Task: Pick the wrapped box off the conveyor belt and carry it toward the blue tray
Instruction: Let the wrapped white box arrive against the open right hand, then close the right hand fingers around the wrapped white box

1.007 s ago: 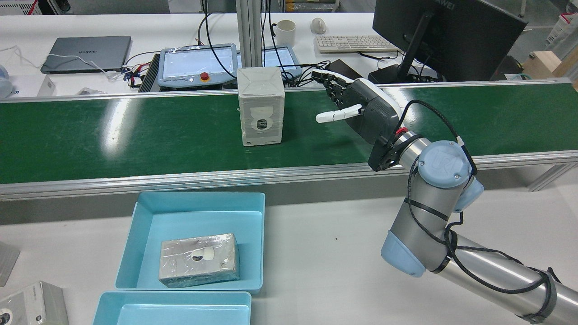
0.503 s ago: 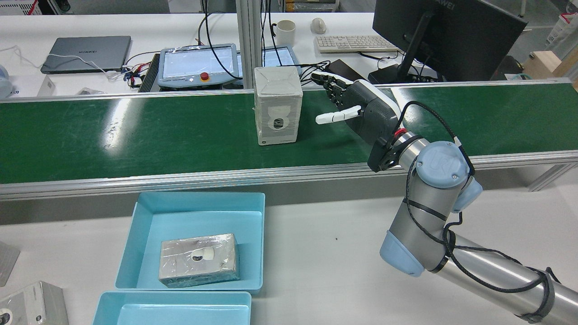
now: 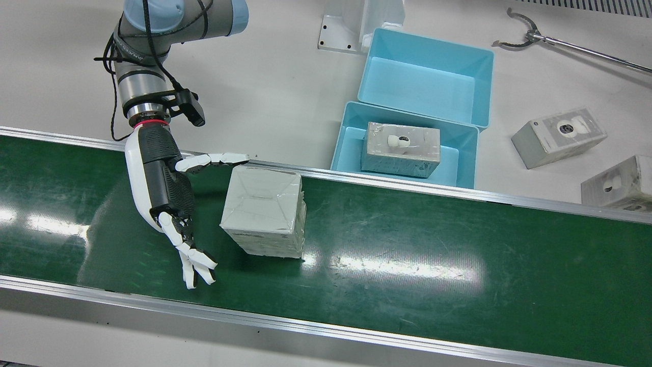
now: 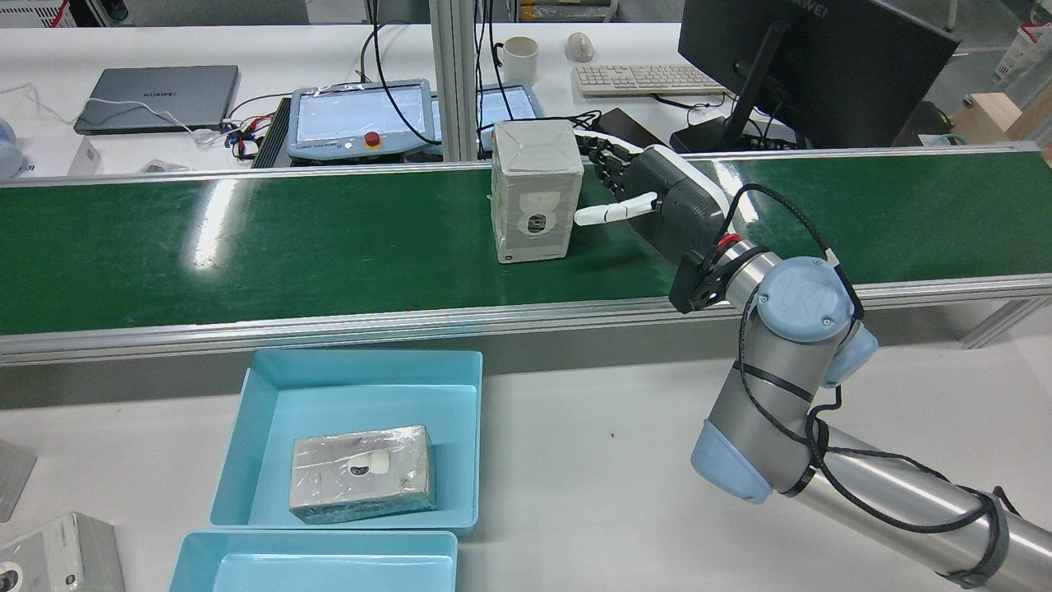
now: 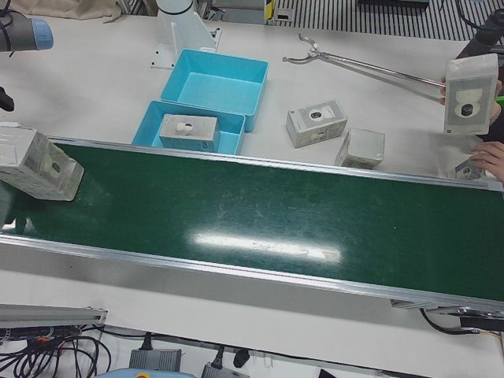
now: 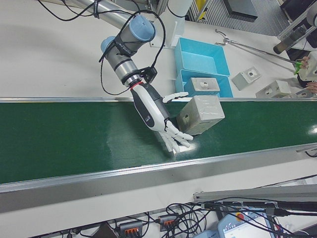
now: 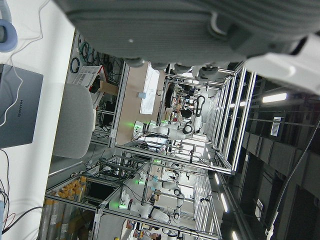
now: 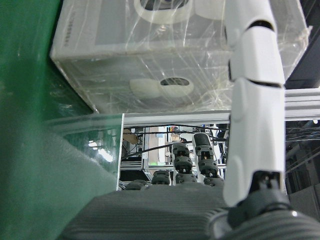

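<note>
Wrapped box [image 4: 536, 191] stands upright on the green conveyor belt [image 4: 246, 247], roughly mid-belt, printed face toward the robot side. Clear film over it, taped on top.

Right hand [image 4: 649, 197] sits just beside the box on the belt, palm facing it. Fingers spread, nothing held. In the front view the thumb [image 3: 214, 160] reaches along the box's robot-side edge and the other fingers [image 3: 196, 265] point to the belt's far edge, box [image 3: 265, 211] between them. Thumb tip looks at or very close to the box corner; can't confirm contact. The right hand view shows the box [image 8: 175, 55] filling the frame just ahead of the palm, with the thumb [image 8: 252, 100] across it.

Left hand: not seen in any fixed view. Its own camera shows only the underside of the hand [image 7: 200, 35] and lab background, but it's open.

Blue tray [image 4: 255, 411] on the white worktop [image 4: 592, 460], robot side of the belt, well apart from the box on the belt. It already holds another wrapped box [image 4: 362, 473], lying flat. Second blue tray [image 4: 197, 559] touches it, empty.

Two more boxes [image 3: 559, 136] lie loose on the worktop near the trays. A person's hand [image 5: 490, 157] at the left-front view's edge, holding up another box [image 5: 470, 94] just above.
</note>
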You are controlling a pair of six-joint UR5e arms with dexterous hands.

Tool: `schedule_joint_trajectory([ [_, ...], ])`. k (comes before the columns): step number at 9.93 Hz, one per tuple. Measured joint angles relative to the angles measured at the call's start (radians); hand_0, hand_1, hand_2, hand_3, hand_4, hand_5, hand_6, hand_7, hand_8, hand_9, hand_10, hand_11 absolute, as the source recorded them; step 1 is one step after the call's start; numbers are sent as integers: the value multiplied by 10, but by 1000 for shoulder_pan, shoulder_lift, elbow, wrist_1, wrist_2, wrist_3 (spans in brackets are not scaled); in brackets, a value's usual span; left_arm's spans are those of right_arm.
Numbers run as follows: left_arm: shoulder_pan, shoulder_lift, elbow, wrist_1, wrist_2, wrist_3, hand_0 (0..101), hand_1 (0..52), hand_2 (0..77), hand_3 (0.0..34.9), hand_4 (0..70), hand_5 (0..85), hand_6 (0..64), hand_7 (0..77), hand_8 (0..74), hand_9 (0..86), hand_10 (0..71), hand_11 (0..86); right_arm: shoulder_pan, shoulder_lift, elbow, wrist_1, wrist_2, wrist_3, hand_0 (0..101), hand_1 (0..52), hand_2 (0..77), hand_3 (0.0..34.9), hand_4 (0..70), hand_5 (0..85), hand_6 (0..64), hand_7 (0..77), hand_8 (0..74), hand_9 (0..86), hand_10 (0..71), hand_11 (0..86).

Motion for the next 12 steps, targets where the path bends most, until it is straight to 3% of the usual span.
schedule_joint_trajectory([
  [9,0,0,0,0,0,0,0,0,11,0,0,11,5,5,5,5,5,5,-1,0,-1,-1,0,-2,488,164,120,0,104,169,38,44,11,38,0,5],
  [10,0,0,0,0,0,0,0,0,11,0,0,11,5,5,5,5,5,5,-2,-1,-1,-3,0,-3,489,191,207,0,98,213,44,60,11,38,0,5],
  [11,0,0,0,0,0,0,0,0,11,0,0,11,5,5,5,5,5,5,-2,1,-6,-6,0,-5,489,191,207,0,98,213,44,60,11,38,0,5],
  [12,0,0,0,0,0,0,0,0,5,0,0,11,5,5,5,0,0,5,-3,8,-12,-8,-2,-6,527,213,240,0,125,404,142,191,120,169,0,5],
])
